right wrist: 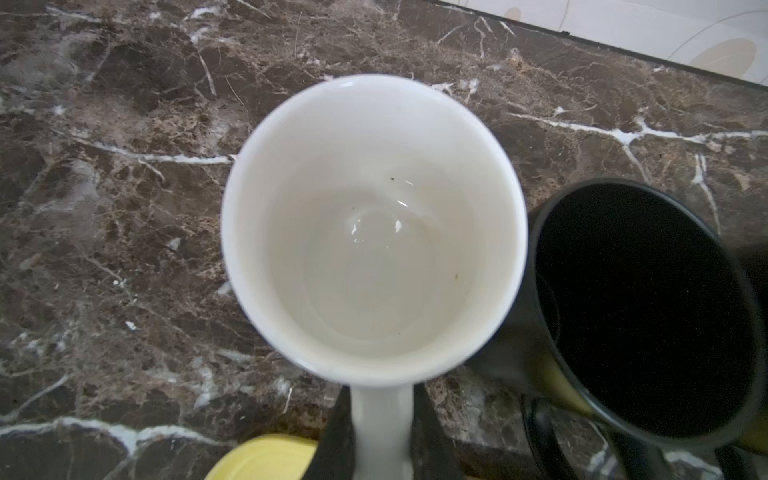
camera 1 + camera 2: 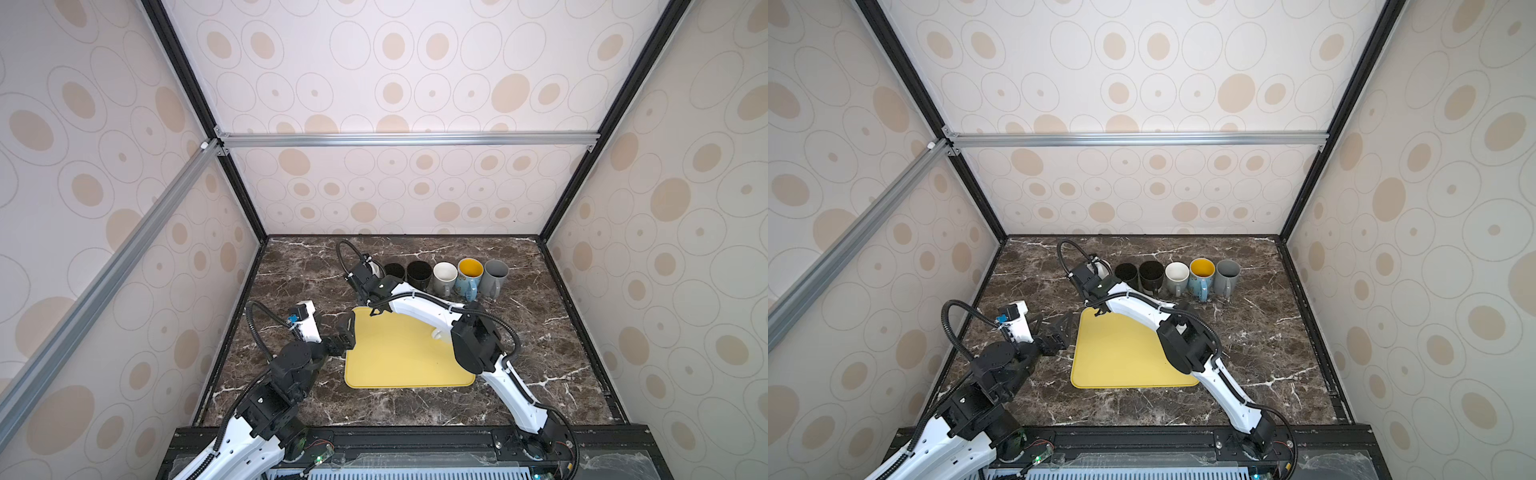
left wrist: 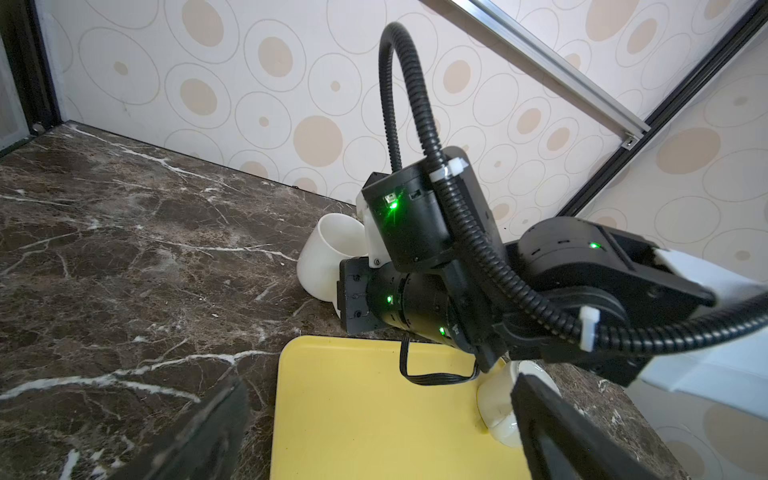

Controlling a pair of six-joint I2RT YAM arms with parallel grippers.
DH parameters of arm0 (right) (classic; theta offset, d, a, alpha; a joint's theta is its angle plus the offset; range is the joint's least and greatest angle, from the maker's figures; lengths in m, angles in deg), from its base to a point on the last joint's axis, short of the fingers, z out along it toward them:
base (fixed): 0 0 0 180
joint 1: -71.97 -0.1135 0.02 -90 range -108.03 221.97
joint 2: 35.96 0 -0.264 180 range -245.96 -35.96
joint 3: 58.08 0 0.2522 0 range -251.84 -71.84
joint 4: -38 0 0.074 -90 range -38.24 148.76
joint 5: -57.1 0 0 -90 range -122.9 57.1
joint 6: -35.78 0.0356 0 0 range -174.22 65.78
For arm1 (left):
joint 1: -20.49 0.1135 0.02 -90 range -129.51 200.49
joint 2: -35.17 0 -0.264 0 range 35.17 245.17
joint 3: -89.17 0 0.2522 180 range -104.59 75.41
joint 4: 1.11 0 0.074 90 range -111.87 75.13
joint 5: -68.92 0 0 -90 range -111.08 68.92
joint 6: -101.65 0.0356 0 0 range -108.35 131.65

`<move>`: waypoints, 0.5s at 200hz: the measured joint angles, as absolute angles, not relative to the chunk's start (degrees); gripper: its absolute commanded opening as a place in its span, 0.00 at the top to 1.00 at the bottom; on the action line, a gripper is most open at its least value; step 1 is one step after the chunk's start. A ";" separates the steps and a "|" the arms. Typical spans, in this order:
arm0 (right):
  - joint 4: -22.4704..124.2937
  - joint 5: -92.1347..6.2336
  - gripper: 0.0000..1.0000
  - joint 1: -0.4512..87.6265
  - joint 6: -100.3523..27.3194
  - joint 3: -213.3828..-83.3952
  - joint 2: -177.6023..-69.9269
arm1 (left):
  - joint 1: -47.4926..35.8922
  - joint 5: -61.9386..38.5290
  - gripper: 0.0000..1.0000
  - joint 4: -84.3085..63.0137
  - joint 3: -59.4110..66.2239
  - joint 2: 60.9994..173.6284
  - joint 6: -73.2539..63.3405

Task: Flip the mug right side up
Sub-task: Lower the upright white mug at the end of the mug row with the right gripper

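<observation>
The right end effector (image 1: 382,436) clamps the glossy white ceramic mug (image 1: 370,232) by its handle, mouth up; the left end effector (image 2: 345,330) gapes wide.

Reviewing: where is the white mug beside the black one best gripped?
White mug: its handle, from the side of the yellow mat; the handle sticks out that way and the black mug crowds the body. The right end effector grips it there.

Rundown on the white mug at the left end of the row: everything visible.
White mug: glossy, ceramic-looking, flaring to the rim, empty but for tiny dark specks. Mouth up, handle clamped in the shut right pincer. It is beside the black mug, over the dark marble table; contact with either can't be told.
</observation>
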State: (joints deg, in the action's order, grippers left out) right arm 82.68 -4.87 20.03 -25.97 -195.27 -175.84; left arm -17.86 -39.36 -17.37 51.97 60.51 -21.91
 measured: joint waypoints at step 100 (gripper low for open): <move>82.70 -5.39 1.00 20.36 -24.22 -195.89 -177.96 | -17.86 -39.34 0.00 -17.41 52.38 60.54 -21.91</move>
